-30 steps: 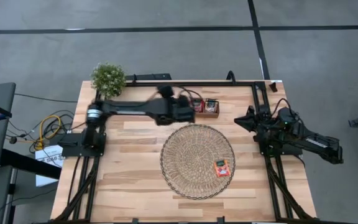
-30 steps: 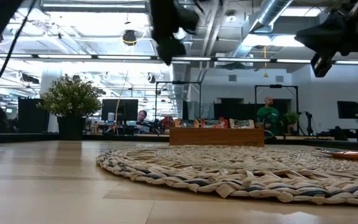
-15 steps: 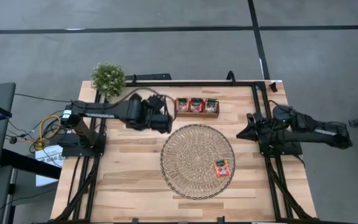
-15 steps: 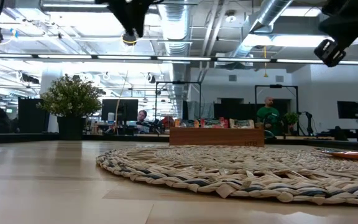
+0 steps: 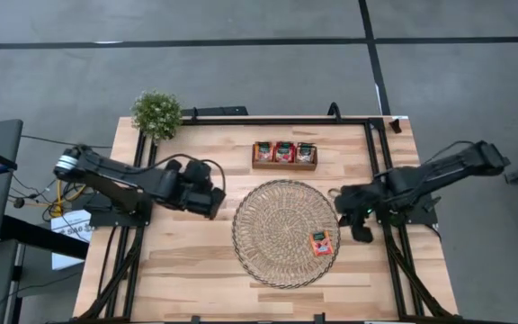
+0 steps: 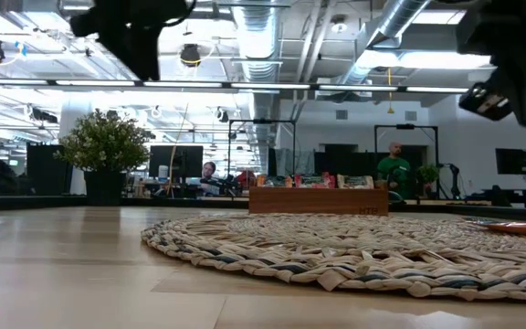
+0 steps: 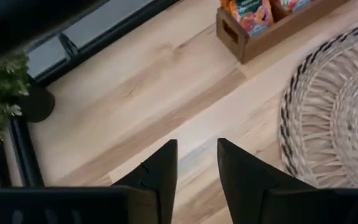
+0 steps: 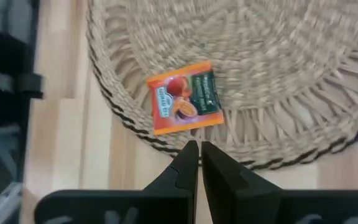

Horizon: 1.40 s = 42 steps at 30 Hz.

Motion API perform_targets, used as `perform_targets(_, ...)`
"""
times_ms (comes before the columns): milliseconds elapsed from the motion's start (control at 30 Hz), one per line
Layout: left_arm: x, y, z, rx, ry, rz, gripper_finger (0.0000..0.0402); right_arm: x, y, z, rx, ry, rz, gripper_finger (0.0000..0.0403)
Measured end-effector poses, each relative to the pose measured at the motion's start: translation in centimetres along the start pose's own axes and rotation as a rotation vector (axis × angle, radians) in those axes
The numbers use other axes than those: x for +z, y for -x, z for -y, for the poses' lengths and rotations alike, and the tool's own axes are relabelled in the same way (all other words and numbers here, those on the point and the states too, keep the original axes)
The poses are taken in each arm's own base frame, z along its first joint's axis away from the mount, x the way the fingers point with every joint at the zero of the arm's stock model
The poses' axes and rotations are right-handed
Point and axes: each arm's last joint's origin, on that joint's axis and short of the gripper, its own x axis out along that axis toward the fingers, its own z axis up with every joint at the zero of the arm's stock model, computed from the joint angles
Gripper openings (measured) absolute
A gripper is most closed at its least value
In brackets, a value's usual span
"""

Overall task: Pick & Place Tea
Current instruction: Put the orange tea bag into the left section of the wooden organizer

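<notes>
One red-orange tea sachet point(image 5: 321, 243) with a green label lies flat on the round woven mat point(image 5: 285, 232), near the mat's right near rim; the right wrist view shows the sachet point(image 8: 185, 98) just ahead of my fingertips. More sachets point(image 5: 284, 151) stand in the small wooden tray point(image 5: 284, 165) at the far edge. My right gripper point(image 5: 340, 205) hovers by the mat's right rim, shut and empty. My left gripper point(image 5: 212, 193) hangs left of the mat, open point(image 7: 197, 163) and empty.
A potted plant point(image 5: 156, 112) stands at the far left corner. The tray point(image 7: 272, 25) lies beyond the left gripper, with bare wood point(image 7: 135, 93) between them. Black frame rails point(image 5: 394, 234) run along both side edges. People sit at desks in the room behind.
My left gripper has pulled back from the tray, moving toward the table's left and near edge, and now hangs left of the mat. My right arm has swung out from the right edge toward the mat and the near side, with its gripper now above the mat's right rim.
</notes>
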Motion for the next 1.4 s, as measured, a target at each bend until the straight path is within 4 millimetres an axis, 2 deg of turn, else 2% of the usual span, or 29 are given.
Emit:
perform_targets(167,-1.4,-0.2,-2.7,-0.008,0.009,0.002,0.0095,1.8,-3.1,-0.6,-0.047,0.042,-0.142,0.0012)
perform_targets(333,-2.7,-0.6,-5.0,-0.045,0.046,0.016,0.009,4.4,-5.7,-0.6,-0.068,0.057,-0.204,0.0016)
perform_targets(467,-3.7,-1.0,-6.2,-0.094,0.066,0.019,0.0089,6.3,-7.1,-0.2,-0.079,0.046,-0.238,0.0036)
perform_targets(633,-4.7,-1.5,-7.4,-0.115,0.074,0.022,0.0089,7.7,-8.1,0.4,-0.069,0.022,-0.259,0.0075)
perform_targets(833,-5.5,-1.8,-8.5,-0.133,0.085,0.029,0.0089,7.2,-8.2,0.7,-0.061,0.007,-0.324,0.011)
perform_targets(1000,-5.4,-1.7,-8.7,-0.132,-0.011,0.05,0.0089,6.8,-8.2,0.7,-0.059,0.008,-0.369,0.0128)
perform_targets(1200,-5.4,-1.9,-8.4,-0.121,-0.101,0.071,0.0089,6.6,-9.4,1.1,-0.06,0.014,-0.394,0.0141)
perform_targets(1400,-5.4,-1.9,-8.3,-0.12,-0.109,0.072,0.0089,6.4,-11.3,1.4,-0.059,0.015,-0.435,0.0148)
